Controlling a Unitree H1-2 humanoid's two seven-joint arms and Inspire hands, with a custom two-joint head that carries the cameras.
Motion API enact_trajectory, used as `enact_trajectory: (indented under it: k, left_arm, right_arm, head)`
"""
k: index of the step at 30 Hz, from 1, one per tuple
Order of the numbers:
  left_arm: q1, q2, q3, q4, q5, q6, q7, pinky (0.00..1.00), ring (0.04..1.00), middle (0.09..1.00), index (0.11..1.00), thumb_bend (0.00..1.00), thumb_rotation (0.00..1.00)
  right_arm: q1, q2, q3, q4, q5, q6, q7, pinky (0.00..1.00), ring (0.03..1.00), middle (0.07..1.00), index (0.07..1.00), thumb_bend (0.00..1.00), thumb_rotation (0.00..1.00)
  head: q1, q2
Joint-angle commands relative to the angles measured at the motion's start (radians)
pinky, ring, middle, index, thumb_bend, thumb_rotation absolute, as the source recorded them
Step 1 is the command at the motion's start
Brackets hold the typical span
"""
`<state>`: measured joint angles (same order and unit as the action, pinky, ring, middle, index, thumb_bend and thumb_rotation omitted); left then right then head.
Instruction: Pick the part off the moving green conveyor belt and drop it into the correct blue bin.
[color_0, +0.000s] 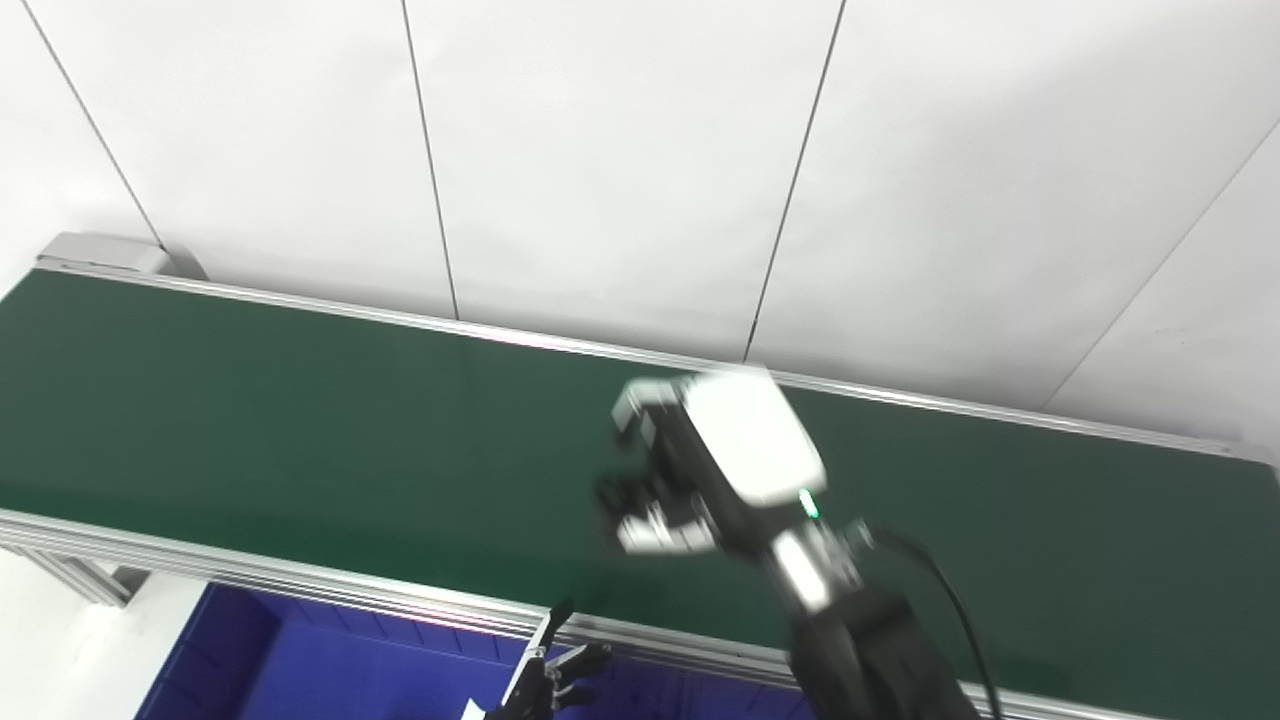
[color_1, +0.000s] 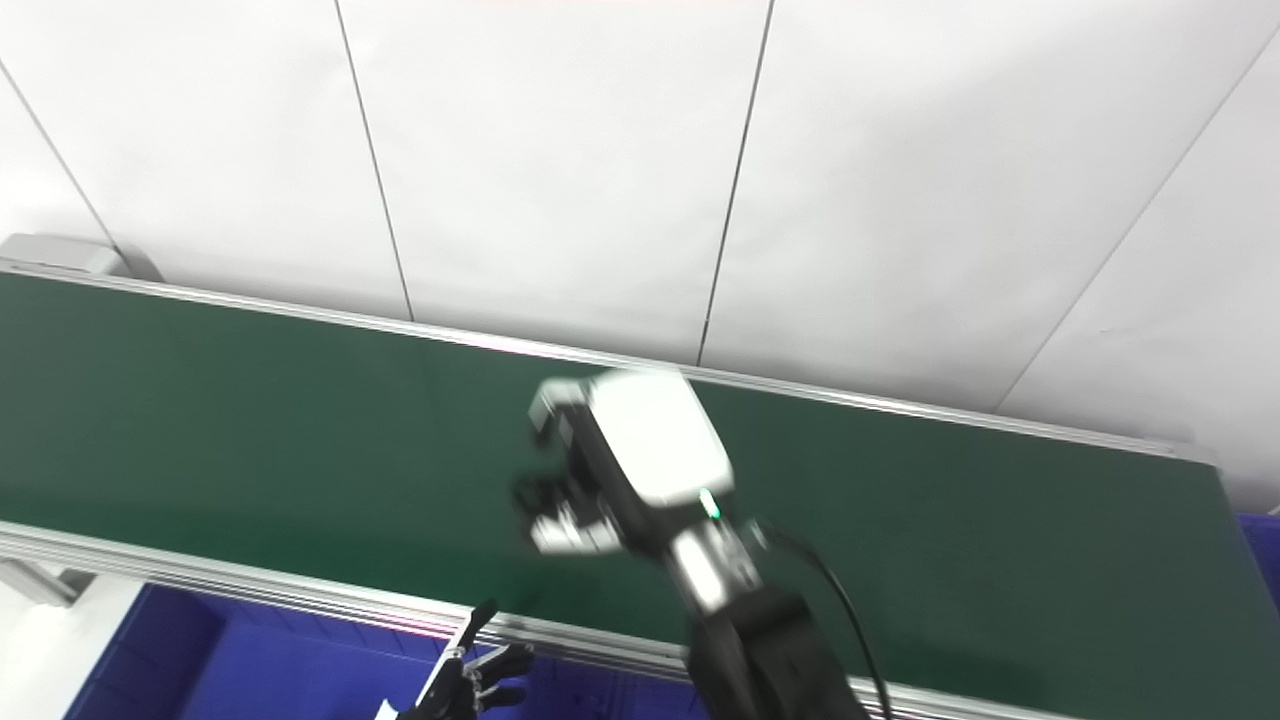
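— Where are your hands right now?

— My right hand (color_0: 690, 470) is out over the green conveyor belt (color_0: 300, 450), about the middle of its width, with the arm coming up from the bottom right. The white back of the hand faces the cameras and the fingers (color_0: 655, 530) curl toward the left and down. The whole hand is smeared by motion blur.

— Is it holding the part?

— I cannot tell. The fingers look partly curled, with a dark gap between the upper and lower ones, but the blur hides whether anything sits inside. I see no part lying loose anywhere on the belt's visible surface either, so I cannot say where the part is.

— And the left hand?

— My left hand (color_1: 465, 680) only pokes in at the bottom edge, just below the belt's near aluminium rail (color_0: 300, 580). Its dark fingers are spread apart, one pointing up toward the rail, and nothing is between them. Something small and white (color_1: 385, 710) shows right at its lower edge; too little of it is visible to name.

— The bins?

— A blue bin (color_0: 250, 660) sits below the near rail at lower left, under my left hand. In the right eye view a sliver of a second blue bin (color_1: 1262, 540) shows at the far right, past the belt's end. Behind the belt is a white panelled wall (color_0: 620, 150).
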<state>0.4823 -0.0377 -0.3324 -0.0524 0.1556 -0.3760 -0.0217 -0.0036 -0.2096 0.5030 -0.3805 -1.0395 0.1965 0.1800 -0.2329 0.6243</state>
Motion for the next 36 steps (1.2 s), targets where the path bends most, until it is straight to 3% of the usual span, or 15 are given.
enact_trajectory:
  k: [1,5,8,9,10,11,13,17,20,26,29,30,31,33,36]
  left_arm:
    - [-0.004,0.006,0.002,-0.048,-0.022,-0.002,-0.013,0.76,0.816,0.819,0.990,0.62,0.89]
    - [-0.008,0.049,0.027,-0.087,-0.062,0.039,-0.040,0.80,0.839,0.854,1.000,0.58,0.93]
    - [-0.020,0.092,0.056,-0.125,-0.108,0.085,-0.070,0.83,0.863,0.870,1.000,0.60,0.97]
    - [-0.024,0.102,0.062,-0.133,-0.119,0.097,-0.077,0.85,0.869,0.875,1.000,0.61,0.99]
    - [-0.029,0.116,0.073,-0.150,-0.136,0.117,-0.084,0.85,0.873,0.880,1.000,0.62,0.99]
    - [-0.032,0.124,0.080,-0.160,-0.147,0.132,-0.090,0.86,0.877,0.882,1.000,0.64,1.00]
    - [-0.041,0.151,0.103,-0.187,-0.176,0.178,-0.105,0.88,0.885,0.888,1.000,0.67,1.00]
    - [-0.051,0.184,0.145,-0.236,-0.276,0.281,-0.136,0.91,0.896,0.903,1.000,0.76,0.98]
    - [-0.056,0.197,0.171,-0.254,-0.295,0.313,-0.145,0.89,0.882,0.885,1.000,0.76,0.98]
    - [-0.062,0.210,0.206,-0.262,-0.322,0.347,-0.158,0.85,0.854,0.853,0.987,0.73,0.95]
    - [-0.058,0.205,0.208,-0.277,-0.310,0.361,-0.156,0.82,0.839,0.841,0.973,0.74,0.93]
    - [-0.056,0.202,0.208,-0.281,-0.307,0.363,-0.156,0.81,0.832,0.836,0.970,0.74,0.93]
    - [-0.054,0.199,0.207,-0.285,-0.305,0.365,-0.156,0.81,0.830,0.834,0.969,0.74,0.92]
    - [-0.051,0.192,0.204,-0.299,-0.296,0.370,-0.154,0.79,0.820,0.826,0.965,0.74,0.92]
    - [-0.050,0.183,0.197,-0.318,-0.289,0.374,-0.155,0.78,0.807,0.816,0.963,0.72,0.91]
  right_arm:
    - [0.051,0.001,-0.014,-0.069,-0.023,-0.040,-0.053,0.17,0.237,0.347,0.487,0.50,0.14]
    - [0.227,-0.005,-0.039,-0.135,-0.042,-0.038,-0.093,0.14,0.200,0.311,0.486,0.51,0.14]
    - [0.313,0.015,-0.040,-0.198,-0.093,-0.025,-0.080,0.15,0.209,0.315,0.487,0.51,0.14]
    - [0.339,0.021,-0.042,-0.220,-0.110,-0.022,-0.072,0.15,0.213,0.318,0.487,0.51,0.14]
    - [0.354,0.036,-0.040,-0.244,-0.130,-0.017,-0.052,0.16,0.216,0.323,0.488,0.51,0.14]
    - [0.371,0.045,-0.042,-0.268,-0.145,-0.013,-0.031,0.16,0.214,0.321,0.488,0.51,0.14]
    - [0.391,0.077,-0.040,-0.315,-0.192,-0.009,0.033,0.14,0.199,0.303,0.489,0.51,0.14]
    - [0.414,0.120,-0.051,-0.358,-0.265,-0.029,0.118,0.14,0.204,0.311,0.488,0.51,0.13]
    - [0.426,0.138,-0.066,-0.363,-0.289,-0.033,0.161,0.15,0.217,0.326,0.488,0.51,0.14]
    - [0.449,0.135,-0.098,-0.309,-0.321,-0.047,0.135,0.17,0.247,0.354,0.489,0.51,0.15]
    - [0.456,0.144,-0.102,-0.298,-0.359,-0.047,0.133,0.29,0.378,0.459,0.490,0.51,0.17]
    - [0.460,0.145,-0.105,-0.298,-0.367,-0.047,0.133,0.36,0.437,0.505,0.542,0.67,0.34]
    - [0.464,0.145,-0.108,-0.299,-0.371,-0.048,0.134,0.38,0.459,0.527,0.564,0.73,0.40]
    - [0.473,0.146,-0.115,-0.301,-0.388,-0.050,0.134,0.43,0.493,0.561,0.599,0.82,0.48]
    - [0.482,0.146,-0.125,-0.305,-0.399,-0.055,0.140,0.58,0.598,0.651,0.651,0.93,0.56]
  head:
    - [-0.036,0.009]
    - [-0.142,0.043]
    - [-0.286,0.100]
    - [-0.286,0.100]
    - [-0.361,0.139]
    - [-0.361,0.139]
    - [-0.464,0.193]
    - [-0.540,0.232]
    - [-0.550,0.241]
    - [-0.550,0.259]
    - [-0.534,0.264]
    - [-0.526,0.266]
    - [-0.521,0.267]
    - [-0.506,0.270]
    - [-0.496,0.271]
